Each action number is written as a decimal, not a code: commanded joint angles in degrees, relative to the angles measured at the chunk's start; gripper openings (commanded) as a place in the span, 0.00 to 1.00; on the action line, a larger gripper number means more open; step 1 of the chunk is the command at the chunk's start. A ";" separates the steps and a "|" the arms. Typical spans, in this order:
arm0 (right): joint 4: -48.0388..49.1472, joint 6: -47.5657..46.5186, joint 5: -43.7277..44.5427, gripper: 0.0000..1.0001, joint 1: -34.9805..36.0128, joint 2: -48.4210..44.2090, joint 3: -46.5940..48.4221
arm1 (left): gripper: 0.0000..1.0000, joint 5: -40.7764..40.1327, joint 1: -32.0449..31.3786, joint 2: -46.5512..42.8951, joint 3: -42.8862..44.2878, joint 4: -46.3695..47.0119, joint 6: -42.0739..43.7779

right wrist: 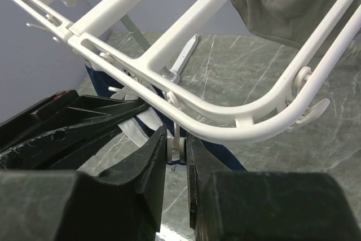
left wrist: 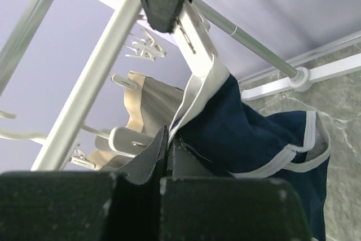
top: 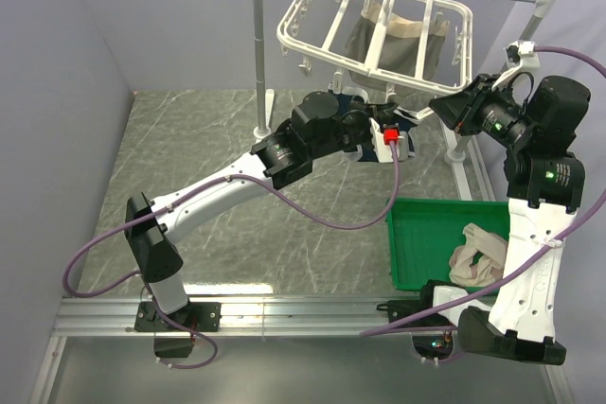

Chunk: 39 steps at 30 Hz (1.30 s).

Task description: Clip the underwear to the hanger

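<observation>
The navy underwear [left wrist: 242, 128] with white piping hangs from my left gripper [left wrist: 168, 136], which is shut on its white waistband just under the hanger. The waistband runs up to a white clip [left wrist: 194, 35] below a black finger of the right gripper. My right gripper [right wrist: 176, 139] is shut on a small white clip [right wrist: 176, 153] under the rim of the white hanger [right wrist: 225, 122], squeezing it. The navy cloth [right wrist: 98, 83] shows behind that clip, beside the left gripper's black fingers [right wrist: 67, 122]. From above, both grippers [top: 396, 128] [top: 441, 109] meet under the hanger's near edge [top: 379, 68].
An olive-grey garment with a beige band [top: 393, 40] hangs from the hanger. The white pole stand with its grey crossbar [top: 258, 54] carries the hanger. A green bin [top: 417, 234] at the right holds a beige cloth [top: 478, 253].
</observation>
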 commanded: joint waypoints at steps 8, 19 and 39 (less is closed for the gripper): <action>-3.15 -1.82 -0.86 0.00 1.09 -0.38 -0.82 | 0.00 -0.44 -0.84 0.74 2.46 4.52 0.02; -4.20 -3.48 1.07 0.00 2.24 0.06 -0.29 | 0.00 -4.04 -2.51 2.05 2.46 10.14 0.55; -4.38 -5.07 4.76 0.08 2.50 -0.11 0.41 | 0.00 -3.61 -2.60 0.82 3.34 11.47 -1.73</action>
